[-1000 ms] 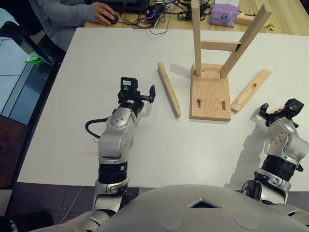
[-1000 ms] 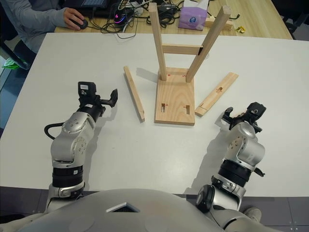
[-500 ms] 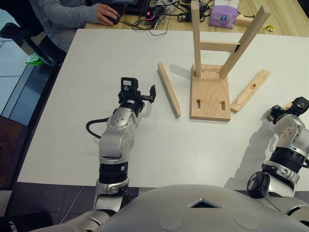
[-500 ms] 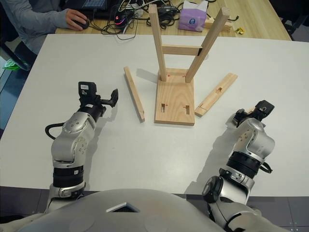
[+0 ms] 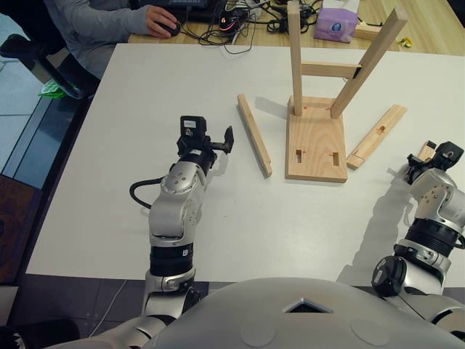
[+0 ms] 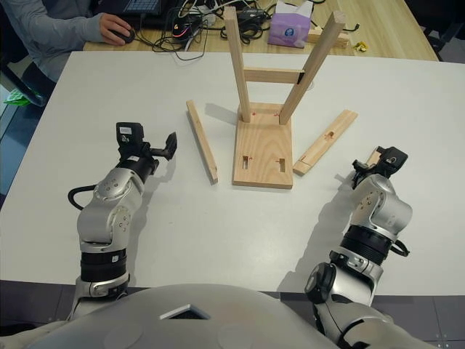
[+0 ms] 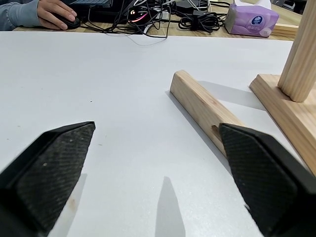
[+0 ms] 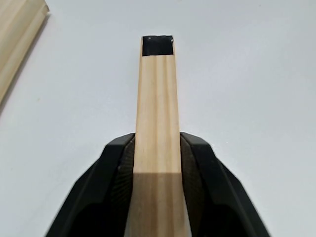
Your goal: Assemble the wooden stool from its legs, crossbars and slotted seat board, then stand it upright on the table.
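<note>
Near the tabletop's [image 5: 145,87] right edge the right gripper [image 8: 157,143] clamps a crossbar [image 8: 157,89], left gripper [image 7: 157,128] wide open and empty by a loose leg [image 5: 254,134], half-built seat board [image 5: 315,149] mid-tabletop; next, probably slot crossbar into a leg.

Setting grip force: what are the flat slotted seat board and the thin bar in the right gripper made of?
Pale slotted seat board: seemingly bare matte wood, grain showing. Thin pale bar in the right gripper: likely the same wood, lengthwise grain; black end maybe paint or a pad.
</note>
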